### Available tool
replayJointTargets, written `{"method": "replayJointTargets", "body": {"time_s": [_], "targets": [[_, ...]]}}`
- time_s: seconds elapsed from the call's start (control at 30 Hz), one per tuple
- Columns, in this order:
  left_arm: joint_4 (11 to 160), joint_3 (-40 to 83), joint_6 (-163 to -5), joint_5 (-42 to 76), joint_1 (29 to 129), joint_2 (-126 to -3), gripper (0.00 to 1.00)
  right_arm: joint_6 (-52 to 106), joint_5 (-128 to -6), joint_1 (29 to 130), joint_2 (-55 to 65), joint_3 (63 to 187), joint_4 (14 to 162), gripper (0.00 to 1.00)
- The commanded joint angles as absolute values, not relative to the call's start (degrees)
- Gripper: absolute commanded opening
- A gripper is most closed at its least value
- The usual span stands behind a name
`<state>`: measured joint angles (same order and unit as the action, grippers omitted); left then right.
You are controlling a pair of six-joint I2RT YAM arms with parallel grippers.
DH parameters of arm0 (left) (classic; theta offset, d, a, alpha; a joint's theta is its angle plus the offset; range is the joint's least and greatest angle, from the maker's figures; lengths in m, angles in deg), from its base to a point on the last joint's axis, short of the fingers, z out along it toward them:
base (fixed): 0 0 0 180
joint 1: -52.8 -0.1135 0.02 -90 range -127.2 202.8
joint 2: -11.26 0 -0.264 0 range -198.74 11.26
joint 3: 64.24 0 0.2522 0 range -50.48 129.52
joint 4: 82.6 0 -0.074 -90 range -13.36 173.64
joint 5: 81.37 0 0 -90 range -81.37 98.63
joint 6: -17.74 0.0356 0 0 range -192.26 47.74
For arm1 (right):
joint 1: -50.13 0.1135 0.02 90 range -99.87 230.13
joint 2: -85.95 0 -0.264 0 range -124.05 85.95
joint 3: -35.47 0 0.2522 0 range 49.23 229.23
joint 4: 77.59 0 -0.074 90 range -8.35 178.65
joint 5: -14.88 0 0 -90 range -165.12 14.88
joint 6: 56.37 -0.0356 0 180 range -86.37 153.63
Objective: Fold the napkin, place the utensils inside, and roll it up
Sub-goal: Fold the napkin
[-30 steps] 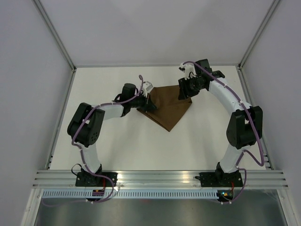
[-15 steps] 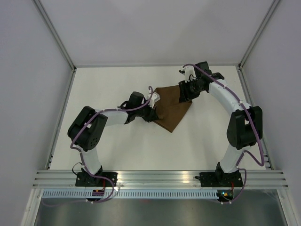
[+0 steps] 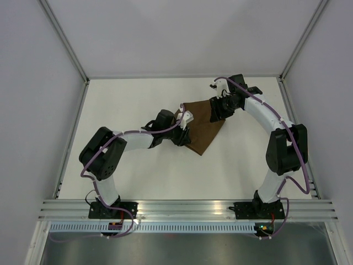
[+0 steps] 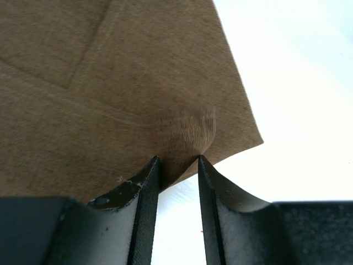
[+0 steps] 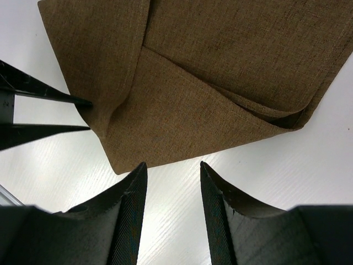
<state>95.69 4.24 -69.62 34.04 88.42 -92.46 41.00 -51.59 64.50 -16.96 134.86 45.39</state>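
I'm looking down on a white table (image 3: 138, 165) boxed in by pale grey walls (image 3: 182, 33), with an aluminium rail (image 3: 187, 207) along the near edge where both arms are bolted. The napkin (image 3: 205, 131) lies toward the far middle of the table, folded into layers, with one point aimed at me.

The left gripper (image 3: 183, 131) sits low at the napkin's left edge. Through its wrist camera I see the jaws apart, a small pucker of cloth standing between the fingertips (image 4: 148, 175) and bare table below. From above, that wrist and its purple cable (image 3: 132, 132) hide the cloth's left corner from me.

The right gripper (image 3: 215, 112) hangs over the far right corner and covers it in the overhead view. Its jaws are apart with only table between them, just short of the napkin's edge. Its camera shows a triangular flap lying on top of the cloth.
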Motion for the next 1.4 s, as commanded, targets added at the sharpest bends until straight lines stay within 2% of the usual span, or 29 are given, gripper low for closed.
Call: {"method": "replayJointTargets", "body": {"time_s": [0.0, 0.67, 1.03, 1.13, 1.37], "targets": [[96.5, 5.2, -67.2, 33.9, 90.2, -90.3, 0.40, 40.8, -52.8, 64.5, -15.7, 134.7, 46.2, 0.49], [97.7, 9.1, -70.5, 38.7, 92.2, -97.3, 0.46, 41.0, -53.2, 64.5, -17.7, 133.8, 45.6, 0.49], [99.2, 13.0, -73.9, 37.9, 91.9, -93.4, 0.53, 40.8, -55.2, 64.5, -17.4, 134.0, 45.1, 0.48], [99.2, 15.1, -75.4, 35.2, 90.8, -90.8, 0.55, 40.7, -56.1, 64.4, -17.0, 133.3, 44.9, 0.48], [91.0, 19.7, -81.7, 17.6, 82.1, -89.0, 0.55, 40.6, -57.8, 64.3, -18.1, 129.0, 45.6, 0.48]]}}
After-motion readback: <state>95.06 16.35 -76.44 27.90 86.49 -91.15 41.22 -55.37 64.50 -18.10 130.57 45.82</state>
